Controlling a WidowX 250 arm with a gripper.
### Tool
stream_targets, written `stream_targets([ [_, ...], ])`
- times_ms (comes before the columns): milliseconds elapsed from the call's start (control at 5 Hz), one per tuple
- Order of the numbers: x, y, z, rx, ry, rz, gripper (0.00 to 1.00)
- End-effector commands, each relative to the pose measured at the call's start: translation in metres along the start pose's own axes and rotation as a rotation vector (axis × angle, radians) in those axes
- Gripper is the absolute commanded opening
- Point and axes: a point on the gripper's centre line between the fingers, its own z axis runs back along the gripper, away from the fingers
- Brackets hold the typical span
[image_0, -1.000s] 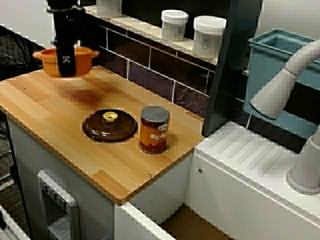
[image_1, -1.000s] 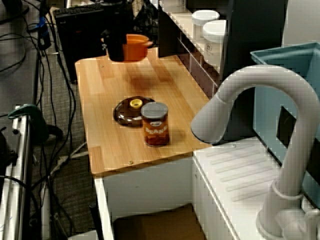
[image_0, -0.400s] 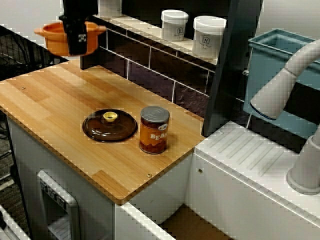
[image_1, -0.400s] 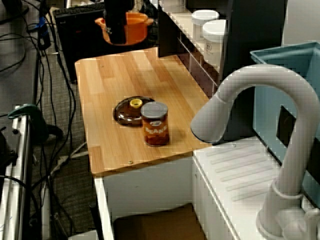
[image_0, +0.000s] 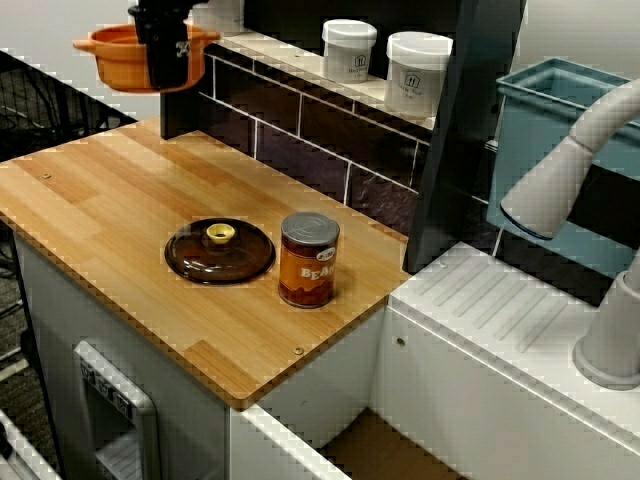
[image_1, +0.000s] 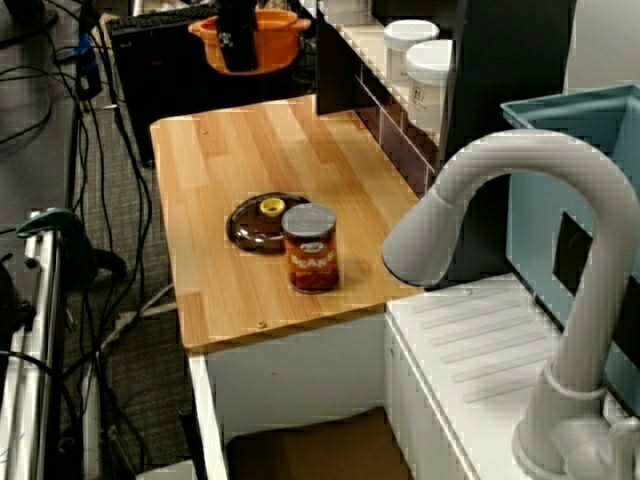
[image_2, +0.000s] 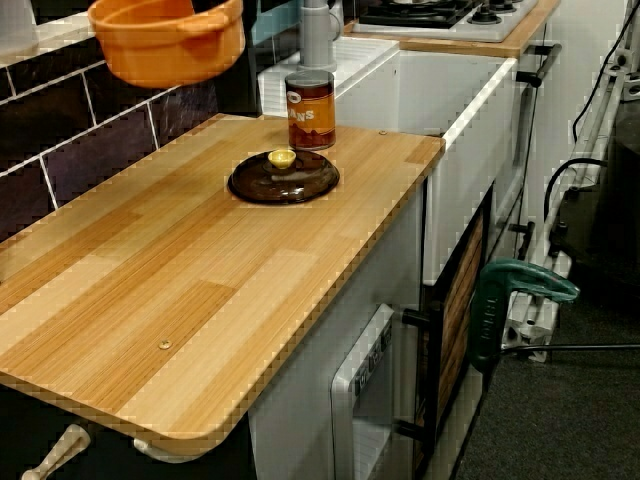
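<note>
The orange pot (image_0: 108, 62) hangs in the air over the far left corner of the wooden counter (image_0: 100, 190), about level with the shelf (image_0: 290, 62) of white jars (image_0: 349, 50). The gripper (image_0: 166, 72) has its fingers clamped on the pot's rim, which is likely why it hangs level, mouth up. A dark lid (image_0: 220, 252) lies flat, nearer and to the right, with a bean can (image_0: 309, 260) upright just beside it.

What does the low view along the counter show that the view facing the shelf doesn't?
Only the low view shows a stove at the far end and a green clamp by the floor. Only the shelf view shows the gripper clamped on the pot, held in the air, and two white jars. Both show the pot, the lid, the can and the counter.
</note>
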Motion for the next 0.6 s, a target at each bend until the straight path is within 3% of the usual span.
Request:
stream_targets([
  [0,0.0238,-0.0091,0.0413,0.001,-0.048,0.123,0.00],
  [200,0.0279,-0.0093,0.0481,-0.028,-0.029,0.246,0.00],
  [400,0.0303,-0.0026,0.0407,-0.102,0.063,0.374,0.00],
])
